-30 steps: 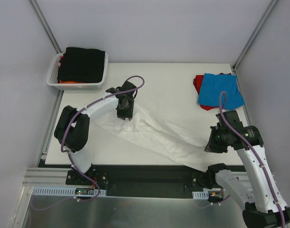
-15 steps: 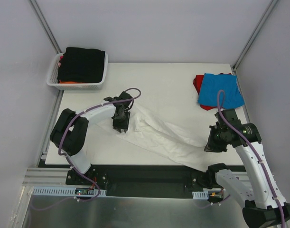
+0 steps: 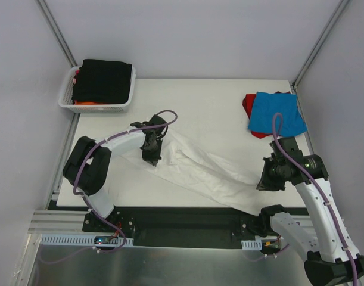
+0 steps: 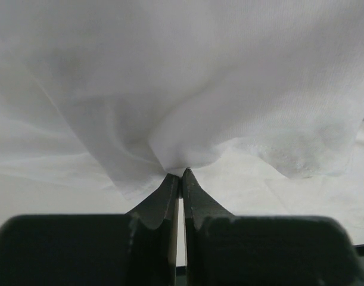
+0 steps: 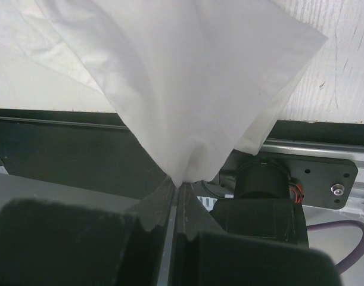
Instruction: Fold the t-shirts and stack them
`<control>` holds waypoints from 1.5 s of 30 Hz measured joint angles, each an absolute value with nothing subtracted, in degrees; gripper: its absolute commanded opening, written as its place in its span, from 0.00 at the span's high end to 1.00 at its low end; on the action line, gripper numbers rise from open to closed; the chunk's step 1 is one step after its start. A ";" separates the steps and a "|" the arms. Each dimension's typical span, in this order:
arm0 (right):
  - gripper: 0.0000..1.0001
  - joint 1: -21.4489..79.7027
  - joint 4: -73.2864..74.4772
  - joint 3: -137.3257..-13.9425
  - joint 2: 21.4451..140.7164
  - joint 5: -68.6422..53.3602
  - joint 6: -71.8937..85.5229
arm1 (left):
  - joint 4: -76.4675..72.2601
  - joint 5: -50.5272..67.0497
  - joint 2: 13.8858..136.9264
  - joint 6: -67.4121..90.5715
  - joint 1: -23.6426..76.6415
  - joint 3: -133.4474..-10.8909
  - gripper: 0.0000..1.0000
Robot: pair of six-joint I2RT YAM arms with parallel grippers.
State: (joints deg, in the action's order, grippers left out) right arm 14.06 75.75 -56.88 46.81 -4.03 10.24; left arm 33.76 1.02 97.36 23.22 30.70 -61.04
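The large white t-shirt [image 3: 199,170] lies as a long, wrinkled band slanting across the white table [image 3: 217,98], from just left of centre down to about 5 o'clock. There its end passes over the near edge. The cloth is plain, thin and soft, creased along its length and drawn into a peak at each end.

The left gripper [image 3: 151,158] sits at the shirt's 10 o'clock end. In the left wrist view its jaws [image 4: 180,174] are pressed together on a small fold of the white fabric, which fans upward from the pinch. The right gripper [image 3: 262,185] has the 5 o'clock end. In the right wrist view its jaws [image 5: 176,182] are likewise clamped on a gathered point of cloth, held over the dark gap and metal rail beyond the table's edge.

At 2 o'clock a folded bright blue t-shirt [image 3: 277,113] rests on a red t-shirt [image 3: 248,104], and the red shows at its left side.

At 10 o'clock, by the far-left corner, stands a white plastic lattice basket [image 3: 67,95]. It holds a folded black t-shirt [image 3: 104,80] on top – an orange t-shirt [image 3: 89,102] shows beneath it at the near wall.
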 measured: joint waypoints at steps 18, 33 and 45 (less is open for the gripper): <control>0.99 14.06 75.75 -56.88 46.57 -3.92 9.96 | 38.24 -6.35 86.52 21.80 30.70 -67.94 1.00; 0.99 14.09 75.68 -53.93 44.82 -3.95 9.85 | 44.75 -10.04 75.29 21.76 30.61 -54.30 1.00; 0.99 14.13 75.90 -50.30 37.93 -4.29 11.53 | 46.70 -12.45 79.66 21.76 27.94 -54.37 1.00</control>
